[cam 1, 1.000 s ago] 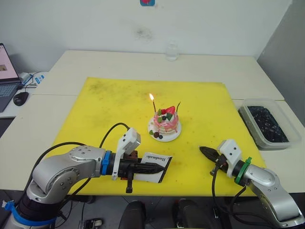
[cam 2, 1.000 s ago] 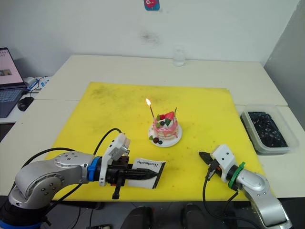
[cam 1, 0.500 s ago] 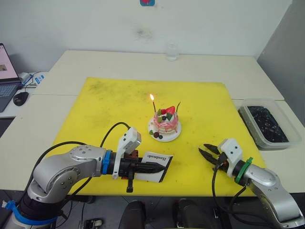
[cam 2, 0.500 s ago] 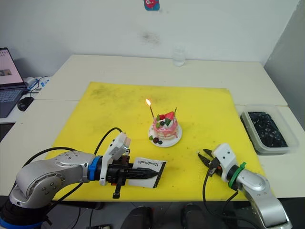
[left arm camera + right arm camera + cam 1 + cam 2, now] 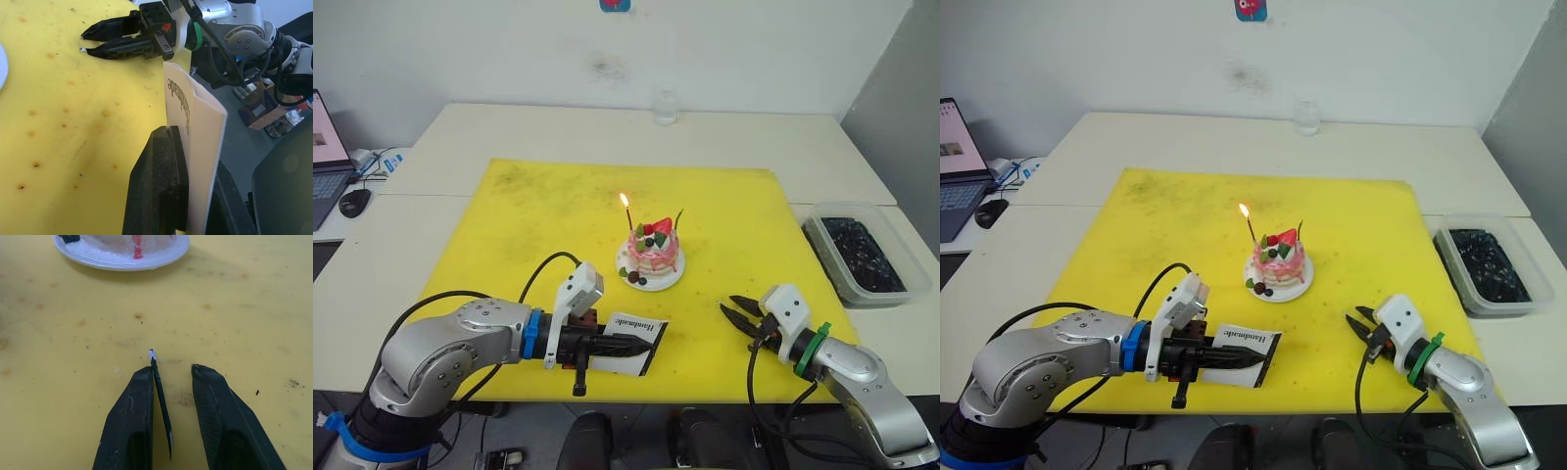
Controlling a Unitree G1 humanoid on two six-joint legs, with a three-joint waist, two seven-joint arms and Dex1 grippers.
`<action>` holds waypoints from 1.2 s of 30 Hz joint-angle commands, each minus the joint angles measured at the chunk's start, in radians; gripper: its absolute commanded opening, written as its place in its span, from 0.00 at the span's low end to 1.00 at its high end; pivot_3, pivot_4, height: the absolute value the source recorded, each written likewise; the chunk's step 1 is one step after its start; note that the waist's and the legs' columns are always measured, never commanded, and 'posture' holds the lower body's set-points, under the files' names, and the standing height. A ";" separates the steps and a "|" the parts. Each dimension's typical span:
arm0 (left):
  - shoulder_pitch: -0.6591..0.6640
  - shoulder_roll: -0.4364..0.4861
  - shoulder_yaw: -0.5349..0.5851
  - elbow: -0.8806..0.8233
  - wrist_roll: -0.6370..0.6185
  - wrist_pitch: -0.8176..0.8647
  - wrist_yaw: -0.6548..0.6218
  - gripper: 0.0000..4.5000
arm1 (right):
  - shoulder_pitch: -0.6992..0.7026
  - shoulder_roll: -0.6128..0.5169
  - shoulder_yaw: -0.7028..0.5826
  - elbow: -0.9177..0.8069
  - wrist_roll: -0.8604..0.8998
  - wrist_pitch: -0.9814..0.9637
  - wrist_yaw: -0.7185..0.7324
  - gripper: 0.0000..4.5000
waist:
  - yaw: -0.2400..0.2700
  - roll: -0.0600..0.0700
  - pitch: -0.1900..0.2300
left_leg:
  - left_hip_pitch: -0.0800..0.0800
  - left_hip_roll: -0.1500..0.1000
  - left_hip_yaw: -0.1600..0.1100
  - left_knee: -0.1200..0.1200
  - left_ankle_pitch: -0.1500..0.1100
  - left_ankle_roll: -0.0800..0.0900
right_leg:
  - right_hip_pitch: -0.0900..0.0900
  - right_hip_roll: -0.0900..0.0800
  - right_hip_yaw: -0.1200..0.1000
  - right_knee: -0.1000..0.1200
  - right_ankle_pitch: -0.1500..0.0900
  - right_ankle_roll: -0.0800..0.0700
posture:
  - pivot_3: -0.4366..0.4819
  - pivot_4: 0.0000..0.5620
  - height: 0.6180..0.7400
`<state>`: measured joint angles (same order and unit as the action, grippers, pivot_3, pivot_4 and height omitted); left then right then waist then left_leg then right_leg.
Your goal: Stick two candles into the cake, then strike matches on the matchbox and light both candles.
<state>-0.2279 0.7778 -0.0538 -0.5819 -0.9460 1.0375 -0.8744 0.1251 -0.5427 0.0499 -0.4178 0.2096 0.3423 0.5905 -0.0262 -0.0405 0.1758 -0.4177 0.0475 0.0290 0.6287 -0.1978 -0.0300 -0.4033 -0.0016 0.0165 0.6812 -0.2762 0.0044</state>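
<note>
Candlelight already shows on one side: the reddish candle stands in the cake with a small flame at its tip, while the greenish candle beside the strawberry is unlit. The cake sits on its white plate near the middle of the yellow mat that covers the bench.

Toward the mat's near edge, the left tool is clamped on the matchbox, holding it on edge with the lettered face showing. The right tool, low over the mat near its near right corner, has its fingers apart, and a thin dark match with a pale tip lies against the inner face of one finger, resting on the mat rather than gripped.

The step in hand looks like taking up this match for the second candle. To do it well, the fingers should close squarely across the stick toward its tail, leaving the pale head free and pointing outward, so it can be drawn along the box's dark strip. A skewed pinch could roll the match away.

The mat is speckled with dark scorch marks. At the bench's right edge sits a clear tub of dark contents, a glass stands at the far edge, and a laptop and mouse lie on a side desk.
</note>
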 commanded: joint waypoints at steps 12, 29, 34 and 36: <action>-0.003 -0.010 0.007 -0.015 -0.022 -0.006 -0.002 0.00 | 0.002 0.001 0.032 -0.014 -0.001 -0.004 0.023 0.01 | 0.000 0.000 0.000 | 0.000 0.000 0.000 0.000 0.000 0.000 | 0.000 0.001 0.000 0.000 0.000 0.000 | 0.48 0.27 1.00; -0.074 -0.141 0.037 0.090 -0.117 0.066 0.133 0.00 | -0.010 -0.085 -0.125 -0.253 0.122 0.114 0.039 0.01 | 0.001 0.000 0.000 | 0.000 0.000 0.000 0.001 0.000 0.000 | 0.000 0.000 0.000 0.001 0.001 0.001 | 0.48 0.27 1.00; -0.157 -0.222 0.069 0.197 -0.198 0.137 0.228 0.00 | -0.091 -0.148 -0.197 -0.425 0.245 0.248 0.040 0.01 | 0.001 0.000 0.000 | 0.000 -0.001 0.000 0.001 0.000 0.000 | 0.001 0.001 0.000 0.001 0.001 0.002 | 0.48 0.27 1.00; -0.188 -0.250 0.087 0.239 -0.236 0.168 0.264 0.00 | -0.138 -0.196 -0.184 -0.472 0.246 0.252 0.066 0.01 | 0.001 0.000 0.000 | 0.000 -0.001 0.000 0.001 0.000 0.000 | 0.001 0.002 0.000 0.001 0.001 0.002 | 0.48 0.27 1.00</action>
<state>-0.3939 0.5418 0.0001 -0.3562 -1.1311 1.1812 -0.6370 0.0135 -0.7070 -0.1221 -0.8237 0.4356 0.5877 0.6339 -0.0251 -0.0405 0.1758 -0.4178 0.0466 0.0287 0.6296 -0.1977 -0.0299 -0.4026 0.0008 0.0165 0.6817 -0.2751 0.0064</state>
